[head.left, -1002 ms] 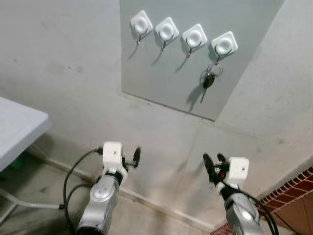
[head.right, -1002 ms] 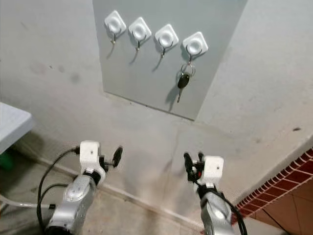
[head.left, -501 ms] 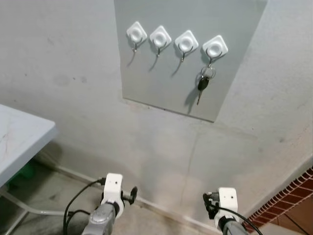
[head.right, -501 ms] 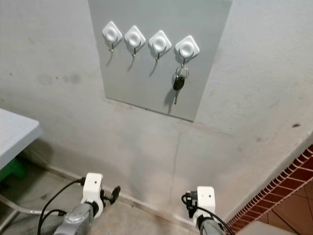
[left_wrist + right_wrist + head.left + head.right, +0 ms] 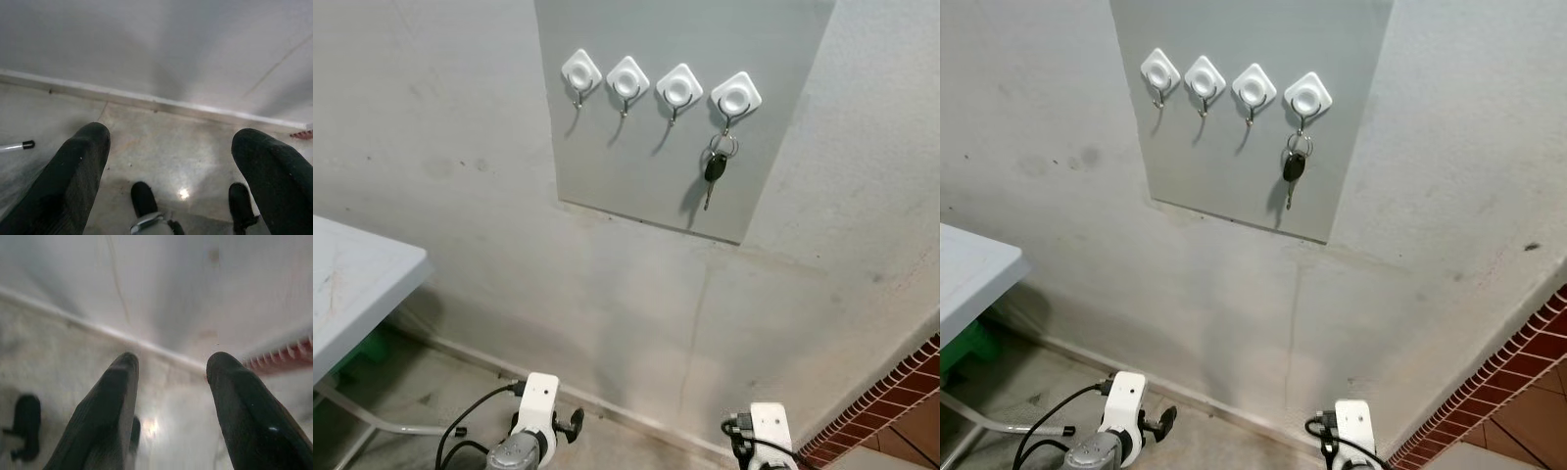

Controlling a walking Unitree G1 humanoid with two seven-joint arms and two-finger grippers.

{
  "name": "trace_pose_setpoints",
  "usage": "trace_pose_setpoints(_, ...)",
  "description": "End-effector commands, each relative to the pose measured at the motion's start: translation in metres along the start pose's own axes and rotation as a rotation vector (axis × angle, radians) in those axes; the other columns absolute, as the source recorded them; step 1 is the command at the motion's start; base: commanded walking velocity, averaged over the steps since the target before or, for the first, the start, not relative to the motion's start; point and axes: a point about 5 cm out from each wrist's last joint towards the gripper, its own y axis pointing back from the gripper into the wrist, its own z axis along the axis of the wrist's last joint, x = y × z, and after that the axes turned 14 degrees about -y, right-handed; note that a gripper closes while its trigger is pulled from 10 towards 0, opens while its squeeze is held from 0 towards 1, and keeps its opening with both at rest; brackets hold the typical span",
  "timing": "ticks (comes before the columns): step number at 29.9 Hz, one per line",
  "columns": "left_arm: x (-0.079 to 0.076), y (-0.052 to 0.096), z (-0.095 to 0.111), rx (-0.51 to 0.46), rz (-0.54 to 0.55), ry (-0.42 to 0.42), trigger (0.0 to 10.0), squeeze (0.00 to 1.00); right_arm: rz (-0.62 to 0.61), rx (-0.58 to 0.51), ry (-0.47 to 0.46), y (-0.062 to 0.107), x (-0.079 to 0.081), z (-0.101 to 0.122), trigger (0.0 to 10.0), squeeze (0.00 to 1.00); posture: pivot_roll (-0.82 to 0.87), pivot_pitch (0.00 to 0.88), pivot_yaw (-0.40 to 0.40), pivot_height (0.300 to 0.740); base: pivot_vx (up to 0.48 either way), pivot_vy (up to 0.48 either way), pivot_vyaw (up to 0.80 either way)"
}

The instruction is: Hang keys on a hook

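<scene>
Left gripper (image 5: 171, 161): fingers spread wide, holding nothing, touching nothing; it hangs low at the bottom of the head view, near the foot of the wall (image 5: 440, 147), with the floor (image 5: 171, 147) and skirting strip (image 5: 146, 102) beyond its tips; a cable (image 5: 470, 421) loops off its wrist. Right gripper (image 5: 171, 396): fingers likewise apart, empty, clear of any surface; low on the robot's right, pointed at the same floor-to-wall joint, with red brick (image 5: 891, 411) at the right edge.

Keys (image 5: 714, 168): a black-headed key with a metal blade pointing down, on a ring with a little more metal bunched at it; the ring sits on the hook (image 5: 735, 96) at the right end of a row of four white square-backed hooks; the other three hooks (image 5: 627, 78) are bare. The row runs along the upper part of a grey panel (image 5: 636, 166) fixed flat on the wall; the keys hang straight, against the panel, casting a shadow to their left.

Relative to the grippers: keys high up, well apart from both, nearer the right gripper's side. A white table (image 5: 352, 284) corner enters at the left edge.
</scene>
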Motion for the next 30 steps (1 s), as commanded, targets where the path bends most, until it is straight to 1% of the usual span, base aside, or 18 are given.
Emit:
trace_pose_setpoints(1,0.003,0.004,-0.011,0.034,0.015,-0.001,10.0,0.00,-0.014,0.055,0.000,0.003,-0.004,-0.011,10.0,0.00,-0.03,0.000,0.004,0.740,0.000,0.000,0.00)
trace_pose_setpoints(2,0.003,0.004,-0.011,0.034,0.015,-0.001,10.0,0.00,-0.014,0.055,0.000,0.003,-0.004,-0.011,10.0,0.00,-0.03,0.000,0.004,0.740,0.000,0.000,0.00)
trace_pose_setpoints(3,0.006,0.005,-0.015,0.045,0.024,0.006,10.0,0.00,-0.023,0.078,0.001,0.005,-0.004,-0.017,10.0,0.00,-0.05,0.000,0.010,0.740,0.000,0.000,0.00)
trace_pose_setpoints(7,0.014,0.013,-0.034,0.107,0.048,-0.004,10.0,0.00,-0.046,0.099,-0.052,0.008,-0.004,-0.025,10.0,0.00,-0.05,0.000,0.013,0.740,0.000,0.000,0.00)
trace_pose_setpoints(9,0.021,0.017,-0.043,0.138,0.081,0.015,10.0,0.00,-0.041,0.105,-0.065,0.009,-0.002,-0.028,10.0,0.00,-0.05,0.000,0.021,0.740,0.000,0.000,0.00)
trace_pose_setpoints(12,0.024,0.019,-0.045,0.144,0.097,0.033,10.0,0.00,-0.038,0.111,-0.062,0.010,-0.001,-0.030,10.0,0.00,-0.06,0.000,0.024,0.740,0.000,0.000,0.00)
trace_pose_setpoints(14,0.027,0.018,-0.043,0.142,0.115,0.055,10.0,0.00,-0.050,0.119,-0.067,0.010,-0.002,-0.031,10.0,0.00,-0.06,0.000,0.025,0.740,0.000,0.000,0.00)
trace_pose_setpoints(16,0.028,0.018,-0.042,0.140,0.119,0.060,10.0,0.00,-0.047,0.120,-0.074,0.010,-0.002,-0.031,10.0,0.00,-0.06,0.000,0.027,0.740,0.000,0.000,0.00)
trace_pose_setpoints(19,0.029,0.018,-0.041,0.136,0.118,0.059,10.0,0.00,-0.040,0.119,-0.072,0.010,-0.001,-0.031,10.0,0.00,-0.06,0.000,0.029,0.740,0.000,0.000,0.00)
trace_pose_setpoints(21,0.028,0.020,-0.045,0.133,0.101,0.041,10.0,0.00,-0.032,0.119,-0.041,0.009,0.001,-0.029,10.0,0.00,-0.07,0.000,0.033,0.740,0.000,0.000,0.00)
trace_pose_setpoints(23,0.027,0.020,-0.045,0.135,0.095,0.032,10.0,0.00,-0.030,0.118,-0.033,0.008,0.001,-0.028,10.0,0.00,-0.06,0.000,0.031,0.740,0.000,0.000,0.00)
trace_pose_setpoints(25,0.025,0.019,-0.045,0.132,0.089,0.027,10.0,0.00,-0.028,0.120,-0.042,0.008,0.001,-0.028,10.0,0.00,-0.06,0.000,0.031,0.740,0.000,0.000,0.48)
trace_pose_setpoints(30,0.023,0.019,-0.044,0.127,0.079,0.022,10.0,0.00,-0.018,0.130,-0.024,0.009,0.002,-0.029,10.0,0.00,-0.05,0.000,0.016,0.740,0.000,0.000,0.80)
